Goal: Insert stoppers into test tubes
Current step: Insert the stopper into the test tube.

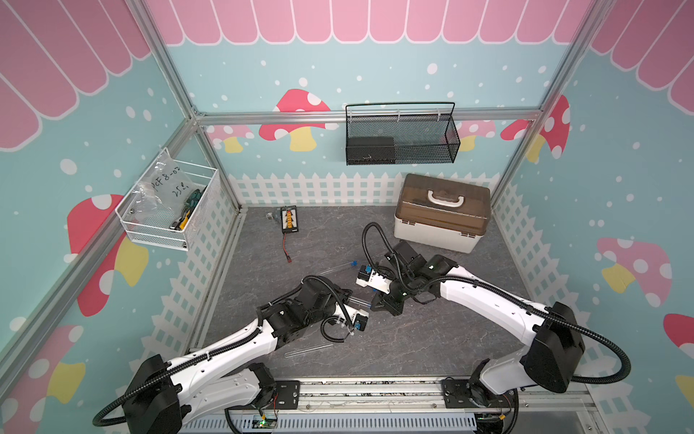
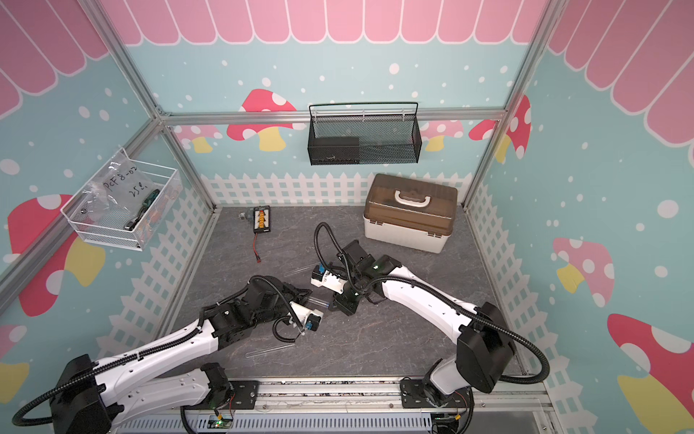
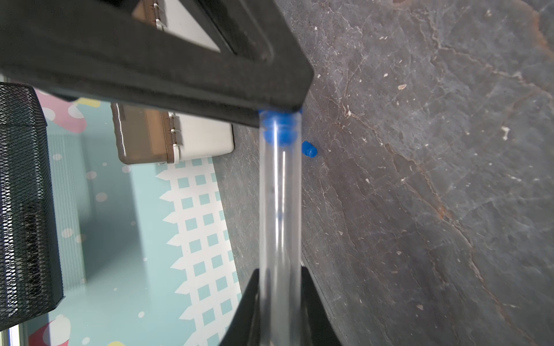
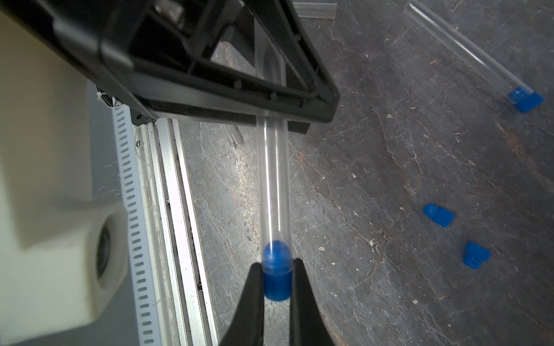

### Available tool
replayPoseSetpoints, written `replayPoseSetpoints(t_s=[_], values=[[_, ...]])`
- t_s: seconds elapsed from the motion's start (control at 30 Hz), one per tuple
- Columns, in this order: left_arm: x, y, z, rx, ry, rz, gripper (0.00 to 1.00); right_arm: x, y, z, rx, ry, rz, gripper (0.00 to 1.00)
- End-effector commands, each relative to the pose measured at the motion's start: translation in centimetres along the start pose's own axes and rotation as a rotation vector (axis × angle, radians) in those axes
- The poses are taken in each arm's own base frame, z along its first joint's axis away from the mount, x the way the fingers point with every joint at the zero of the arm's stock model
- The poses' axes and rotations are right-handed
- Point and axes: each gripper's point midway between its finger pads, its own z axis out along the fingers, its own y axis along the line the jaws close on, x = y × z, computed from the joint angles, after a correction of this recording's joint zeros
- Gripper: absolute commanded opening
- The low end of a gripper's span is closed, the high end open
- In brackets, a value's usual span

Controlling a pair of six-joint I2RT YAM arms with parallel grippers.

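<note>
Stopper point(image 4: 277, 281): blue, partly inside tube point(image 4: 274, 185) mouth
Right gripper point(image 4: 277, 263): pinched tight on stopper
Left gripper point(image 3: 280, 271): pinched tight on tube

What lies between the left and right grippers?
A slim clear test tube; its bright blue plastic stopper sits in the right gripper. Both wrist views show it.

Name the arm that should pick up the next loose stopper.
Right. Its hand only pinches the stopper already seated in the tube, and two loose stoppers lie on the table in its wrist view. The left hand is occupied gripping that tube.
</note>
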Motion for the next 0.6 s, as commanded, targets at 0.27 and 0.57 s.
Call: replayPoseSetpoints(t_s=[0.27, 0.57], values=[[-6.4, -2.9, -0.9, 0.086, -0.276, 0.098, 0.0, -7.6, -2.8, -5.9, 0.204, -0.445, -0.13, 0.31], [-5.5, -1.1, -1.1, 0.114, -0.199, -0.338, 0.0, -4.0, -5.9, -8.5, 0.406, -0.467, 0.092, 0.33]])
